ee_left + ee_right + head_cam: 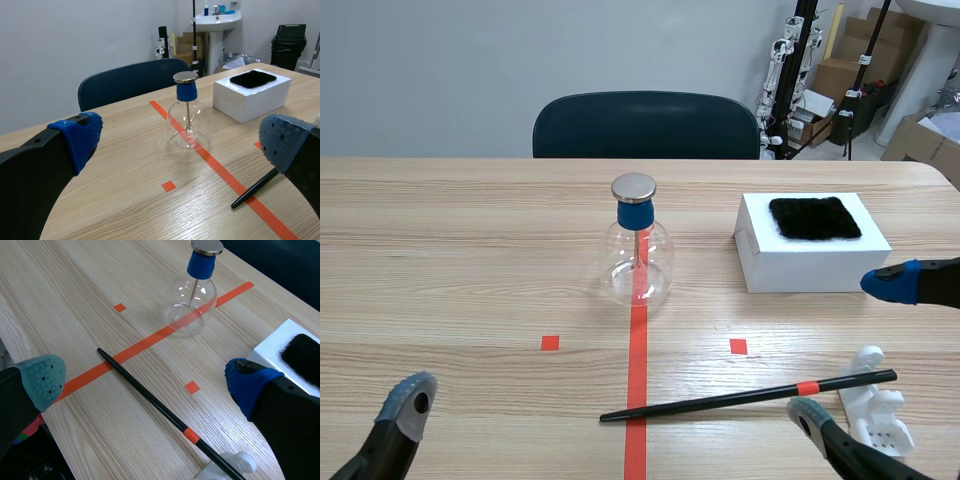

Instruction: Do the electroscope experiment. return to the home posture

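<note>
The electroscope, a clear glass flask [638, 250] with a blue collar and a metal disc on top, stands upright on the orange-red tape line at mid-table. A black rod [750, 395] with an orange band lies flat on the table, its right end resting on a white stand [878, 405]. My right gripper [852, 350] hangs open over the table's right side, above the rod's right part, holding nothing. My left gripper [182, 140] is open and empty at the near left; only one of its fingers [408, 400] shows in the scene view. The flask [186, 125] is well ahead of it.
A white box [810, 240] with a black fur patch [813, 217] on top sits right of the flask. A dark chair [645, 125] stands behind the table's far edge. Cartons and stands crowd the back right of the room.
</note>
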